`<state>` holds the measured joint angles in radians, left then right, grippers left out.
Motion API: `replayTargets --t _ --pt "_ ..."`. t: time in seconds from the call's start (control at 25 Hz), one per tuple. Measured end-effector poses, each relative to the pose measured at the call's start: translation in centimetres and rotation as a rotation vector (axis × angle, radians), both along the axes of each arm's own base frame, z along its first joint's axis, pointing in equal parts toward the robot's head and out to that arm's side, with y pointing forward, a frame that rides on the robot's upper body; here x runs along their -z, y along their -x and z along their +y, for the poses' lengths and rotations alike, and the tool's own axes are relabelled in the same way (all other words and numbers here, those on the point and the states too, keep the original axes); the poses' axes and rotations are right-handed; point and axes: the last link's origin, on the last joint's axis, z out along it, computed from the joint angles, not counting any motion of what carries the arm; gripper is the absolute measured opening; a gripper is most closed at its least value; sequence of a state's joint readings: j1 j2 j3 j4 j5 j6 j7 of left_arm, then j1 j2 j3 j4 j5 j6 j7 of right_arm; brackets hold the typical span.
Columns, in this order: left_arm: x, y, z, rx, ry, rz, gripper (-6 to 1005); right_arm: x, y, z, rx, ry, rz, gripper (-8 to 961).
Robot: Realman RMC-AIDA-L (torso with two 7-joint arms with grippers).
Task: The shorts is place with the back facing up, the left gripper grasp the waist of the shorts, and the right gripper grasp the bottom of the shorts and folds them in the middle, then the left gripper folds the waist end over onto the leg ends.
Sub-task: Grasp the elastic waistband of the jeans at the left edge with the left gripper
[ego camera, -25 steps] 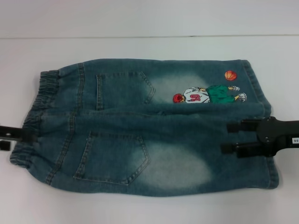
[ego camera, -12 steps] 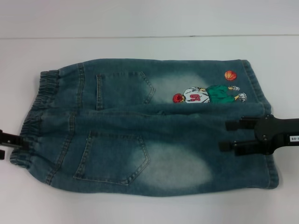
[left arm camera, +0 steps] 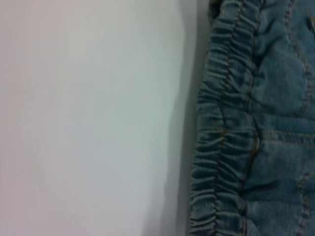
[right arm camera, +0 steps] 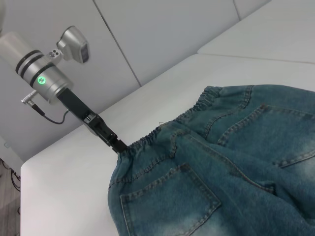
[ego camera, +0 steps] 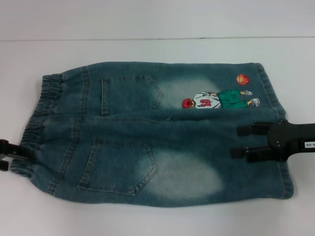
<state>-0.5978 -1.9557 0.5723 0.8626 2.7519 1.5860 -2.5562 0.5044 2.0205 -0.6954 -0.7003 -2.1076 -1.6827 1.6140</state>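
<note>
Blue denim shorts [ego camera: 147, 132] lie flat with the back pockets up, the elastic waist [ego camera: 37, 118] on the left and the leg ends [ego camera: 275, 113] on the right. A basketball-player print [ego camera: 219, 100] marks the far leg. My left gripper [ego camera: 11, 156] is at the near part of the waistband, open, its tip at the fabric's edge; it also shows in the right wrist view as the left gripper [right arm camera: 117, 145]. My right gripper [ego camera: 236, 141] hovers open over the leg ends, over the near leg. The left wrist view shows the gathered waistband [left arm camera: 221, 147].
A white table [ego camera: 157, 49] carries the shorts, with a seam or edge line along the back. A white wall panel [right arm camera: 162, 34] rises behind the table in the right wrist view.
The left gripper has moved down toward the table at the waistband, so less of it shows. The right gripper has shifted only slightly. The shorts have not moved.
</note>
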Motion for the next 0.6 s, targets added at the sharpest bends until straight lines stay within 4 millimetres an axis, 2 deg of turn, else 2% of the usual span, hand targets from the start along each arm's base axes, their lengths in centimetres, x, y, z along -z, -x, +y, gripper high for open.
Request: replayTargets --t 0.44,0.6 --pt "1.4 -1.3 0.6 0.069 0.056 0.03 728 -0.1 0.0 0.1 0.002 -0.006 0.002 914" --pt "1.4 -1.3 0.7 0.071 0.056 0.031 640 -0.2 -0.2 0.0 0.006 -0.008 0.004 915"
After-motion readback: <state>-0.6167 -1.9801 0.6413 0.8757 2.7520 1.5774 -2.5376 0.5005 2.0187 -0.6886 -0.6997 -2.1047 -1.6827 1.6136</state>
